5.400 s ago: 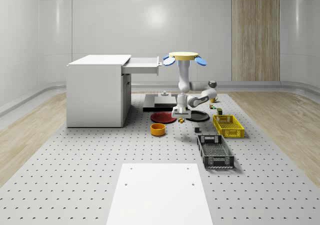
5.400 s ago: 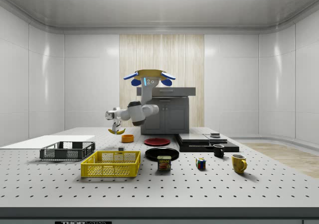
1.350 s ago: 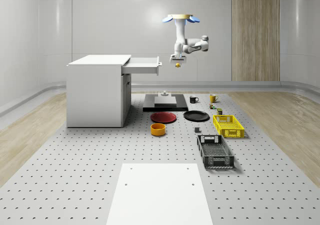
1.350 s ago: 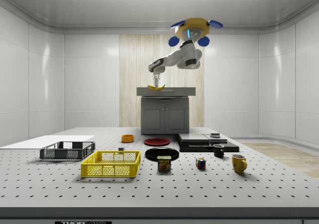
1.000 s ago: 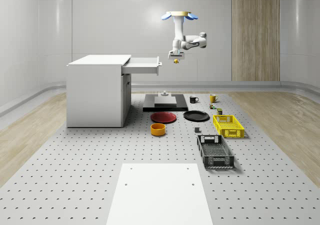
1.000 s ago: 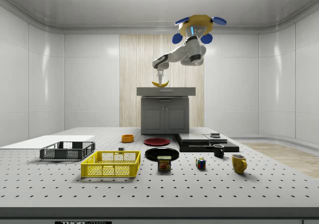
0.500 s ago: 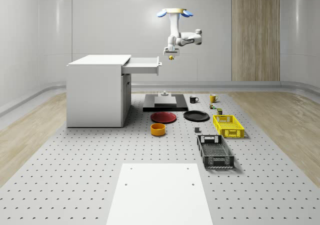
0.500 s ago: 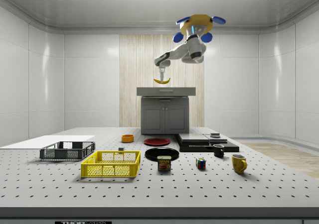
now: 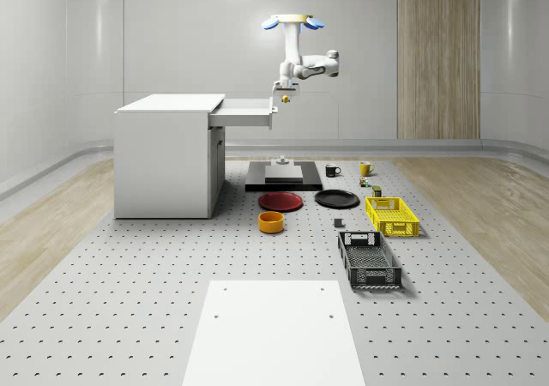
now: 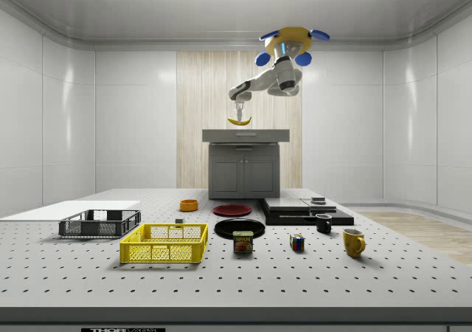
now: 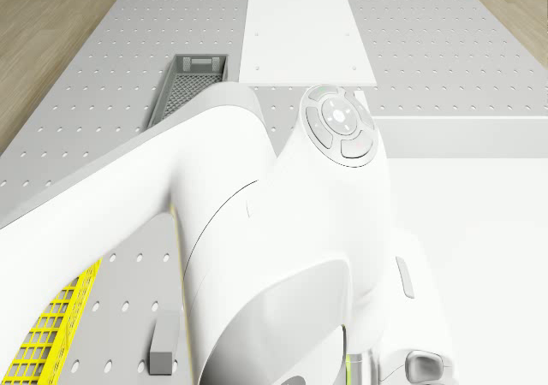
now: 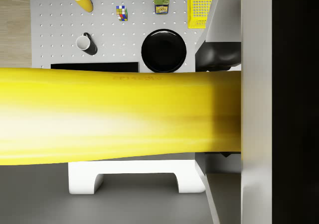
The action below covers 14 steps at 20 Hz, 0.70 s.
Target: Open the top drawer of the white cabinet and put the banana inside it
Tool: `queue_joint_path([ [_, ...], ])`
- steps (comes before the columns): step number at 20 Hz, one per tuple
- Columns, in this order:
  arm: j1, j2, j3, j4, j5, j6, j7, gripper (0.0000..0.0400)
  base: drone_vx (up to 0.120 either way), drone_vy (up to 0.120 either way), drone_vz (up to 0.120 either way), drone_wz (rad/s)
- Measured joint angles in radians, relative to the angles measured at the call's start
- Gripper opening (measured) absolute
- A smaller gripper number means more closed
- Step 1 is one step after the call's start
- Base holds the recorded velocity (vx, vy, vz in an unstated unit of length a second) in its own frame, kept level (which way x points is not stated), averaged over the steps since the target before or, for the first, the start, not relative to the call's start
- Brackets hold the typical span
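High over the perforated grey counter point(image 9: 129, 300), the yellow-bodied, blue-rotored drone point(image 9: 292, 21) hovers just beyond the front of the pulled-out top drawer point(image 9: 247, 111) of the white cabinet point(image 9: 167, 154). Its white arm bends down and sideways, so the jaws point(image 9: 280, 93) hang just above the drawer's front edge, pinching the curved yellow banana point(image 10: 239, 121) from above. Seen from the side, the fruit hangs crosswise beneath the jaws, clear above the cabinet top. At the wrist, the banana point(image 12: 119, 117) lies across the jaws, with the drawer's white handle point(image 12: 137, 176) directly below it.
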<state>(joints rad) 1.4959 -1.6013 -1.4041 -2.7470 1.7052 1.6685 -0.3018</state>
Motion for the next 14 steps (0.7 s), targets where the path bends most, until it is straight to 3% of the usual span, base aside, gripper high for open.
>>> queue_joint_path([
  [10, 0.000, 0.000, 0.000, 0.000, 0.000, 0.000, 0.000, 0.0200, 0.000, -0.120, 0.000, 0.000],
  [14, 0.000, -0.001, 0.000, 0.000, 0.000, 0.001, 0.000, 0.0200, 0.000, -0.120, 0.040, 0.000],
])
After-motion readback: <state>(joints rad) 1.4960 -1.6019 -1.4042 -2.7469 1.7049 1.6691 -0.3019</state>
